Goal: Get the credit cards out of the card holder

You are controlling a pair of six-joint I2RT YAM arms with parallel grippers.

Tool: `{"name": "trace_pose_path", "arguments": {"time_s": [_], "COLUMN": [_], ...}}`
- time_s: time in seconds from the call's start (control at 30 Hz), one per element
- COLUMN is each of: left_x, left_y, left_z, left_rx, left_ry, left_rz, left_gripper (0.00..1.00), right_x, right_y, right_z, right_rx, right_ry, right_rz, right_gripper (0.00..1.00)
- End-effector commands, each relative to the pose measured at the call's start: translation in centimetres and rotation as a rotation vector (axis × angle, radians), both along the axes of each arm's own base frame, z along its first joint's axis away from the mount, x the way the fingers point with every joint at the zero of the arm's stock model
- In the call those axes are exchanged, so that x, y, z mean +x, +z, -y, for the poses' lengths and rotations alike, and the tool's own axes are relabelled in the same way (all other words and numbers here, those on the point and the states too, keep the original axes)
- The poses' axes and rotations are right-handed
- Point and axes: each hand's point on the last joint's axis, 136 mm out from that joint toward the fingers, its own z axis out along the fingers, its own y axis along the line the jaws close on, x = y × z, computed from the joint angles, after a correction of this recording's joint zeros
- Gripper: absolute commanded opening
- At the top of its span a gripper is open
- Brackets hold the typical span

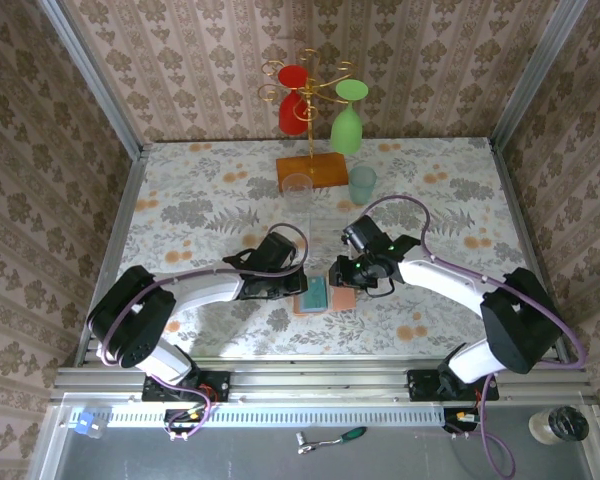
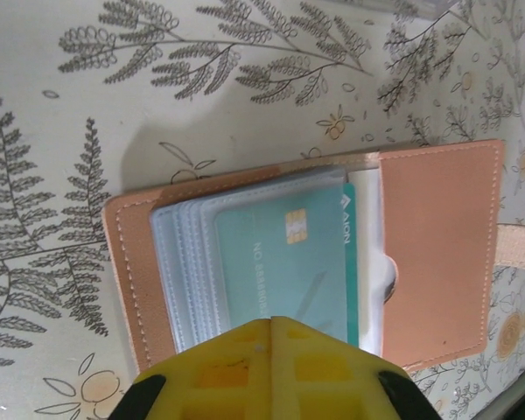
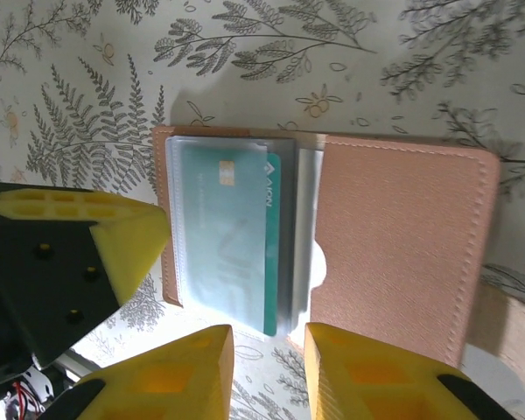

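The card holder (image 1: 326, 293) lies open like a book on the flowered table, its salmon flap (image 2: 437, 254) (image 3: 402, 245) folded out to the right. A teal credit card (image 2: 280, 262) (image 3: 232, 245) sits in the top clear sleeve of a stack of sleeves, and its dark green edge juts slightly past the sleeve. My left gripper (image 2: 271, 322) is shut with nothing between its fingers, its tip over the near edge of the sleeves. My right gripper (image 3: 267, 337) is open, its fingers either side of the card's near corner, just short of it. Other cards are hidden.
At the back stands an orange wooden rack base (image 1: 310, 168) with a red glass (image 1: 294, 100) and a green glass (image 1: 346, 125) hanging from its stand. A clear glass (image 1: 298, 190) and a teal cup (image 1: 362, 183) stand in front of it. The wallet's strap (image 2: 521, 248) sticks out right.
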Motion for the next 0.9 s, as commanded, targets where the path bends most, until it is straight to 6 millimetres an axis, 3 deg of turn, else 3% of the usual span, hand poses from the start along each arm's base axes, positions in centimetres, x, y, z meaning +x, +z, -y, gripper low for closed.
{"name": "trace_pose_path", "arguments": {"time_s": [0.0, 0.33, 0.57, 0.87], "left_x": [-0.7, -0.6, -0.4, 0.1], "left_y": [-0.2, -1.5, -2.3, -1.1], "left_z": [-0.1, -0.3, -1.9, -1.8], "left_rx": [-0.001, 0.004, 0.041, -0.03], "left_ry": [0.006, 0.032, 0.066, 0.077], "left_rz": [-0.014, -0.021, -0.04, -0.024], "left_gripper": [0.03, 0.02, 0.02, 0.02], "right_x": [-0.7, -0.7, -0.6, -0.3], "right_y": [-1.2, -2.9, -3.4, -3.4], "right_z": [-1.1, -1.6, -1.9, -3.2], "right_rx": [0.048, 0.035, 0.042, 0.096], "right_ry": [0.026, 0.047, 0.045, 0.051], "right_rz": [-0.046, -0.077, -0.088, -0.103], "right_gripper": [0.27, 0.26, 0.28, 0.31]}}
